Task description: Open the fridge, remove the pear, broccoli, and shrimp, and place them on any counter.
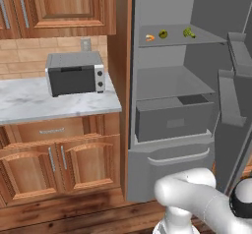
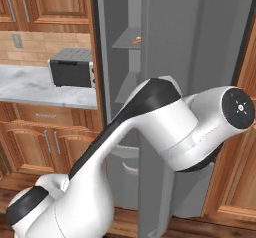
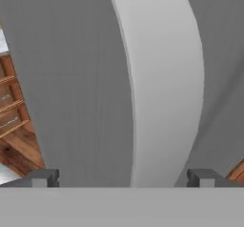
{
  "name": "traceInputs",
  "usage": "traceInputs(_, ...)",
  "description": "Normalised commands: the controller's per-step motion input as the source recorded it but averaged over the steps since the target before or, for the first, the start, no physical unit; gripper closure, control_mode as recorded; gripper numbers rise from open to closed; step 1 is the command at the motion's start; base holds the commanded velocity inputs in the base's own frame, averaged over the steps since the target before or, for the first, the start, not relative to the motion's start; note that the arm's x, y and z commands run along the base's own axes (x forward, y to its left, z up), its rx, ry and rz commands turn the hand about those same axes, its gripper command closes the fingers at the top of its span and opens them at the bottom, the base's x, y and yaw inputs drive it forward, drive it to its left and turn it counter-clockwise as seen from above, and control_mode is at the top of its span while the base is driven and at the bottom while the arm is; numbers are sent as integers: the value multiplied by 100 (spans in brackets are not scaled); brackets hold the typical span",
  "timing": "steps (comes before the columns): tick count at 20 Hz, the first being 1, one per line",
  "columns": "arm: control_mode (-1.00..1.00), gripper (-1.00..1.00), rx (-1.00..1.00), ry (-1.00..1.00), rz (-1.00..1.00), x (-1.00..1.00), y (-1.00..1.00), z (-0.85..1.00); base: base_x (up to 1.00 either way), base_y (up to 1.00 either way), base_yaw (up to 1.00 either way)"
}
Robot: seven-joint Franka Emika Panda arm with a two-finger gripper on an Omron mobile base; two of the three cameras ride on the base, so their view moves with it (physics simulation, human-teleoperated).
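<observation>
- Wooden kitchen cabinets, marble counter point(image 1: 29, 102) carrying a grey toaster oven point(image 1: 75, 73); no readable writing anywhere.
- Fridge point(image 1: 172, 115) open; shrimp point(image 1: 149, 38), pear point(image 1: 163, 34), broccoli point(image 1: 188, 32) on its top shelf.
- Gripper point(image 3: 123, 178) spread wide around the pale door handle point(image 3: 159, 83), holding nothing; the handle's ends are cut off.

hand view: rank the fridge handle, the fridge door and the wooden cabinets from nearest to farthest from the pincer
From the open pincer:
1. fridge handle: pale bar straight ahead, running up between the tips.
2. fridge door: grey panel just behind the bar, on both sides of it.
3. wooden cabinets: brown, far off at the left edge, past the door.
</observation>
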Motion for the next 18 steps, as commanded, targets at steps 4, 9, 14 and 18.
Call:
traceInputs(4,-100,-100,7,-34,-43,-100,47,19,0,0,0)
traceInputs(9,-100,-100,1,-53,-27,-100,57,19,0,0,0)
traceInputs(14,-100,-100,0,-14,-36,-74,71,41,0,0,0)
traceInputs(18,-100,-100,0,0,-34,-31,82,44,0,0,0)
